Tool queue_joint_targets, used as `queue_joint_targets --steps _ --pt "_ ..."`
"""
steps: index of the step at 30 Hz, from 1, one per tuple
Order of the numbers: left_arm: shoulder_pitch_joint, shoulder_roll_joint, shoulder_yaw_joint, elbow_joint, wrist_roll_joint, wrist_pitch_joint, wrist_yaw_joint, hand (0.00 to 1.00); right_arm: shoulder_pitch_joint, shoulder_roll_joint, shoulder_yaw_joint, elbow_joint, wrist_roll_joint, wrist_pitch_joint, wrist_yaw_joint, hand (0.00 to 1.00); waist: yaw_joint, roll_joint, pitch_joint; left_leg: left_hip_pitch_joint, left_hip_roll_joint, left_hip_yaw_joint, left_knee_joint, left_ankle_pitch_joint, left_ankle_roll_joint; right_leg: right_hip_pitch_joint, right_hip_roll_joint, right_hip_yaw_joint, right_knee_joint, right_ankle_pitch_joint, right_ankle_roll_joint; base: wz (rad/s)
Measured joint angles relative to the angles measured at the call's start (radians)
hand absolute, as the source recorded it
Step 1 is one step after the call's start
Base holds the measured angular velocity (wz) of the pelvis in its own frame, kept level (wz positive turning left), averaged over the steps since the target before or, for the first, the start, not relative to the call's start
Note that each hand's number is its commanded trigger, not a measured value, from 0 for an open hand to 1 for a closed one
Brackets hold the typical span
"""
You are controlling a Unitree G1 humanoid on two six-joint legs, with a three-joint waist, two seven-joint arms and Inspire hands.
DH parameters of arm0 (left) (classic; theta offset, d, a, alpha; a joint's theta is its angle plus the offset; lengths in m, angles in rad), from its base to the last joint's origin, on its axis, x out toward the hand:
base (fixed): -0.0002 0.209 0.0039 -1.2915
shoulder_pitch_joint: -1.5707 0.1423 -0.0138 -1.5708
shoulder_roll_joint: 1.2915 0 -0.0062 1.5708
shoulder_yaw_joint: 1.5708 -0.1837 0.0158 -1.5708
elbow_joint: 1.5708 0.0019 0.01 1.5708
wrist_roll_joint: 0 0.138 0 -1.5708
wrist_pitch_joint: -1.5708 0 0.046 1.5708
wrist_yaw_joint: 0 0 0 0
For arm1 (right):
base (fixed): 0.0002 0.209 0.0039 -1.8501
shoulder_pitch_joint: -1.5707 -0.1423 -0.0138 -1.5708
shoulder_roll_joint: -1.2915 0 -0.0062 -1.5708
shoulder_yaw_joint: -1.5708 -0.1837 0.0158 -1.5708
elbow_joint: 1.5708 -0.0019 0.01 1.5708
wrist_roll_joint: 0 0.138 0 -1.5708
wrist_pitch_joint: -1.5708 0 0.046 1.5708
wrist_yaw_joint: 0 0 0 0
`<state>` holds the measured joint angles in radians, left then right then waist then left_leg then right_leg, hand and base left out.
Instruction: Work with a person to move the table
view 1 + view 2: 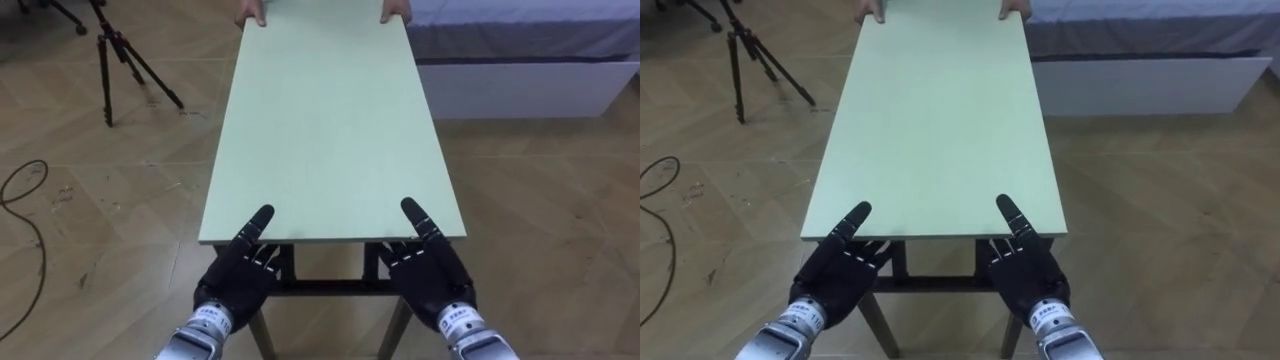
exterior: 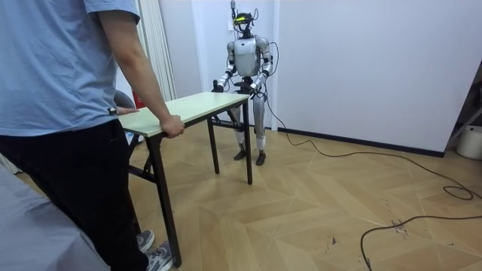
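A: Where's the surface?

B: Between robot & person. One only: a long rectangle w/ a pale green matt top, smooth, thin-edged. Dark metal frame underneath. Robot stands upright at one short end, close to a white wall. Person is at the opp. end, on the room view's left. Lifted or resting on the floor, can't tell.

A: Robot's hands?

B: Two, black w/ silver wrists. Left hand at the near-left corner, right hand at the near-right. Each thumb lies straight on top, just inside the near edge. The rest of each hand runs under the board and is still partly visible, but gripping or slack, can't tell.

A: Person's end?

B: Person's hands, two, bare, one per far corner on the short edge. In the room view the nearer one wraps over the edge. Light blue tee, dark trousers.

A: Surroundings?

B: Floor is wood parquet in a herringbone pattern, scuffed. One black tripod stands left of the surface, apart from it. One bed at far right w/ a white boxy base and grey cover, near the far-right corner.
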<state>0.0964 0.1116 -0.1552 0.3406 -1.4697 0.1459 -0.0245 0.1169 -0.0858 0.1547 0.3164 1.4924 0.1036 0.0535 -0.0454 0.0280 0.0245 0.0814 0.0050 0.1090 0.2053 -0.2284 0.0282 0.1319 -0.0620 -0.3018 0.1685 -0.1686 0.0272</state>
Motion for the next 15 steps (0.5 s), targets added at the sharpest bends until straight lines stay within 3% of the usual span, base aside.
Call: queue_joint_targets --steps 11,12,13,15 --pt "-0.022 -0.031 0.003 0.003 -0.031 -0.007 0.017 0.00 -0.096 0.035 -0.002 0.114 0.037 -0.021 -0.001 0.00 -0.002 0.001 0.0007 0.002 -0.001 -0.001 0.002 0.002 0.000 -0.005 -0.001 0.000 -0.001 0.000 0.000 0.00" --pt "-0.022 -0.031 0.003 0.003 -0.032 -0.008 0.017 0.20 -0.096 0.040 -0.002 0.116 0.037 -0.022 0.000 0.00 -0.002 0.001 0.0007 0.001 -0.001 0.000 0.002 0.002 0.000 -0.006 -0.001 0.000 -0.001 0.000 0.000 0.00" --pt "-0.022 -0.032 0.003 0.003 -0.032 -0.011 0.018 0.47 -0.098 0.046 -0.002 0.116 0.038 -0.022 0.002 0.00 -0.002 0.001 0.0007 0.001 -0.001 0.000 0.003 0.002 0.000 -0.006 -0.001 0.000 -0.001 0.000 0.000 0.00" --pt "-0.022 -0.035 0.003 0.003 -0.032 -0.016 0.019 0.64 -0.099 0.051 -0.001 0.117 0.039 -0.024 0.002 0.00 -0.002 0.002 0.0010 -0.001 -0.001 0.000 0.004 0.002 0.000 -0.006 -0.001 0.000 -0.002 0.000 0.000 0.00"
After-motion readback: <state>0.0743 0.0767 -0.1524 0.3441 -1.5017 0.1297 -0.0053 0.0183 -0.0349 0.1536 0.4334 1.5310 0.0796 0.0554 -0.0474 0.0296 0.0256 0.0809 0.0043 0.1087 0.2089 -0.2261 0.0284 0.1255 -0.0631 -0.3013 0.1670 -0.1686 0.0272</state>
